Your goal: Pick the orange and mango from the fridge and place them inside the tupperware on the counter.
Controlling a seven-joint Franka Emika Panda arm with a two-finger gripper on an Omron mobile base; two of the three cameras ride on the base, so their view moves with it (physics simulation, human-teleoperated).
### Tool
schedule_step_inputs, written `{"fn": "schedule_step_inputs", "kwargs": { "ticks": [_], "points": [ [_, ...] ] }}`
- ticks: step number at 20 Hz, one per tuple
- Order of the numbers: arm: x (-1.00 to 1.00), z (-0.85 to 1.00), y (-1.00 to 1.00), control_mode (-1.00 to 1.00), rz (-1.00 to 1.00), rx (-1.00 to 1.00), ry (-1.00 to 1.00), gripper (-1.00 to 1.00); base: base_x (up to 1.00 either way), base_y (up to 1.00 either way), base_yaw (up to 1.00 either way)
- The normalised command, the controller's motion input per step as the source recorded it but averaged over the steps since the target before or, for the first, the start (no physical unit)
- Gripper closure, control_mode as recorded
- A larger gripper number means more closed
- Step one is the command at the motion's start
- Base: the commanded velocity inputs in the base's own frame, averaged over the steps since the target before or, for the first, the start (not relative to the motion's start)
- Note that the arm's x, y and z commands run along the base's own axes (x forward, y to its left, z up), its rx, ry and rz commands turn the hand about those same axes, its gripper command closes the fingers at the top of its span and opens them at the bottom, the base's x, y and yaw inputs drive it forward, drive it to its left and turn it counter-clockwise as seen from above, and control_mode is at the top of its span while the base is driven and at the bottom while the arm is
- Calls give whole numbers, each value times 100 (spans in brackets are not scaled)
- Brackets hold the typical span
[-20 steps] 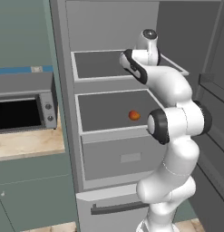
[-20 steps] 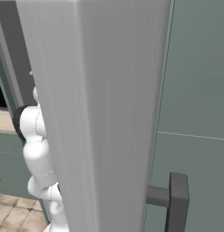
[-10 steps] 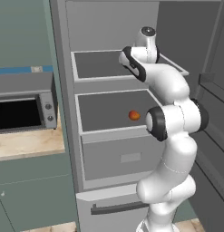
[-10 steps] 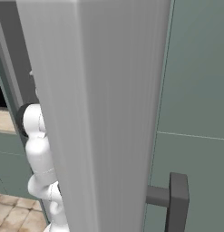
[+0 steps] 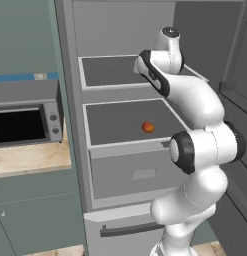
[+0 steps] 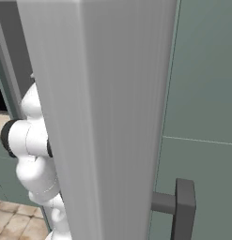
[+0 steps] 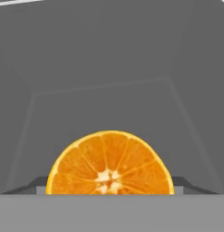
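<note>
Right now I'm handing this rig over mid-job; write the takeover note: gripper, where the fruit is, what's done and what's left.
Gripper: up at the fridge's upper shelf. In the hand view the orange sits close between the dark finger tips; whether they are shut on it cannot be told.
Mango: on the lower fridge shelf, untouched.
Fridge door: open, blocking most of the right base view.
Microwave: on the counter left of the fridge.
Done: arm reached the orange.
Left: confirm the grasp, carry the orange to the tupperware, then fetch the mango.
</note>
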Motion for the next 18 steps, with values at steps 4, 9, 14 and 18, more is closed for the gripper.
{"fn": "schedule_step_inputs", "kwargs": {
  "ticks": [4, 9, 14, 18],
  "points": [
    [-100, 0, 30, -100, 9, -1, -1, 100, 0, 0, 0],
    [-100, 0, 6, -100, 4, 0, 0, 100, 0, 0, 0],
    [-97, 0, 0, -100, 0, 0, 0, 100, 0, 0, 0],
    [-67, 0, 0, -100, 0, 0, 3, 100, 0, 0, 0]
  ]
}}
